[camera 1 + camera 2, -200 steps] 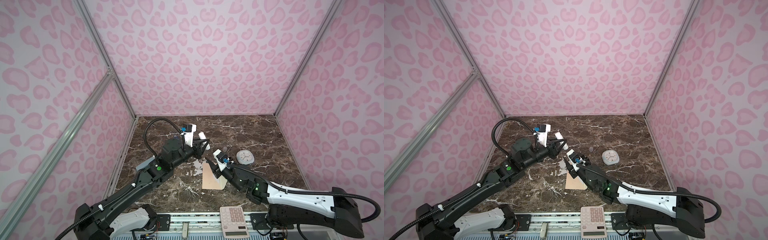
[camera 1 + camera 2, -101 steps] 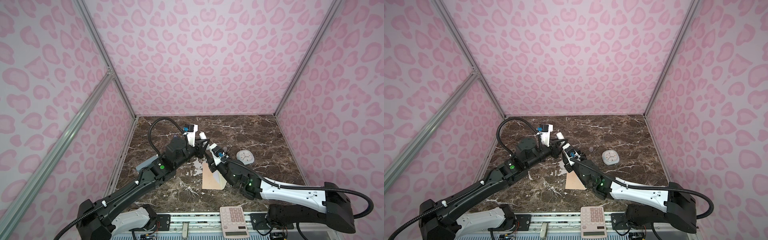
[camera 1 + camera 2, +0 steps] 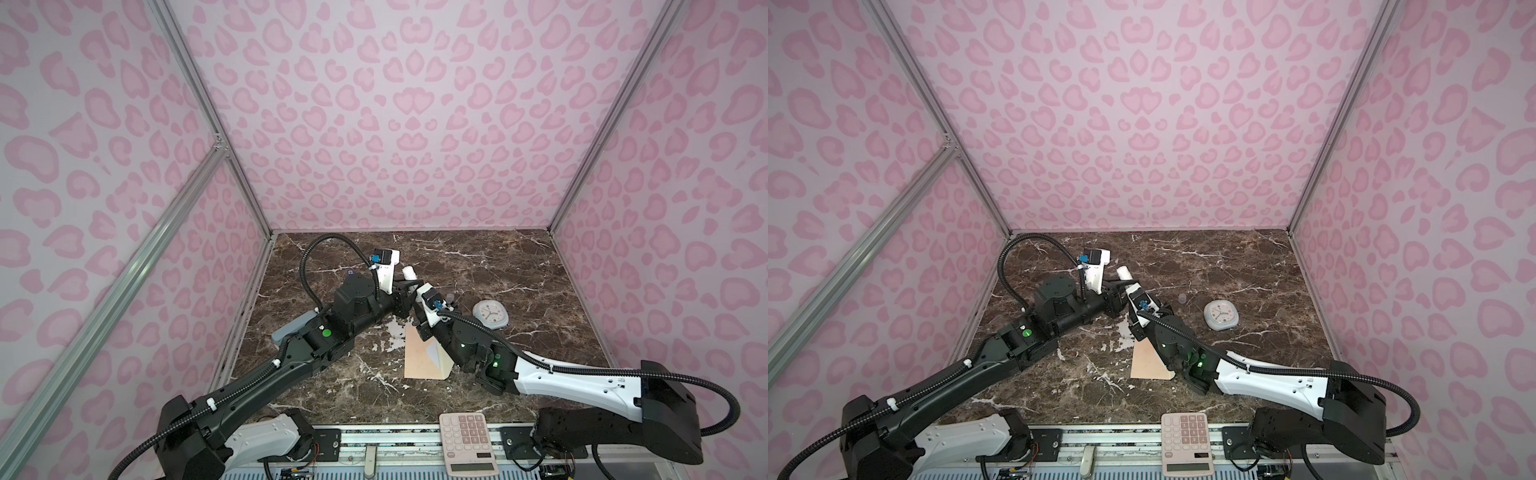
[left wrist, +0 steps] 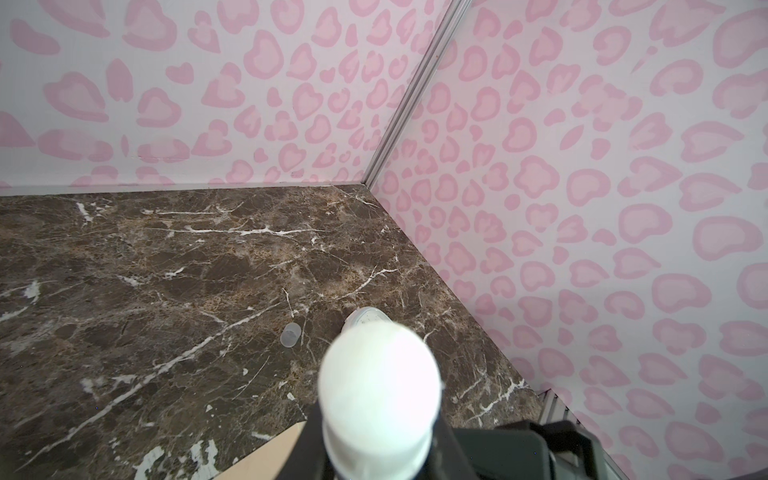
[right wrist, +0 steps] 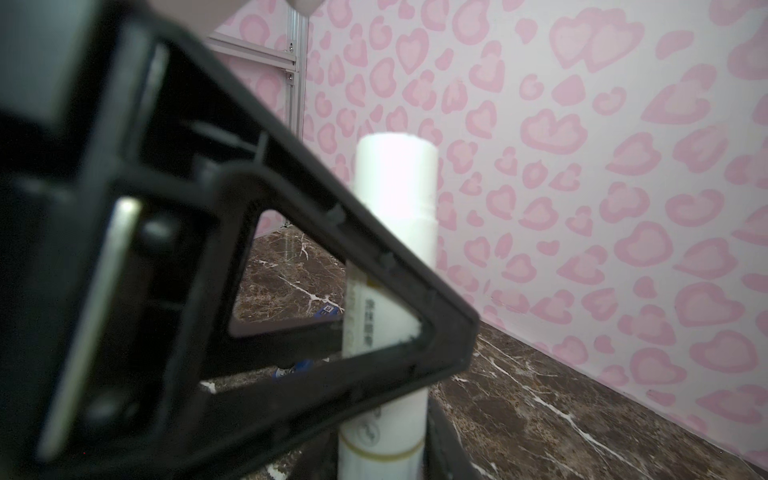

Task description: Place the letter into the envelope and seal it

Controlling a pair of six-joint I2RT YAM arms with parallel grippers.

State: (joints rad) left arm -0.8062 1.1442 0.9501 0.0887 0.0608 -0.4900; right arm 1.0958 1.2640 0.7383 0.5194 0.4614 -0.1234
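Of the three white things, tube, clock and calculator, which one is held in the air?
The tube: the left end effector grips it above the table. The clock lies on the table, the calculator at its front edge.

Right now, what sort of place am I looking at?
Probably a robot test booth: pink heart-print walls on a metal frame box in a marble-look tabletop, and a left arm and right arm are mounted along its front edge.

Peach envelope [image 3: 417, 360] lies on the marble table [image 3: 498, 266].
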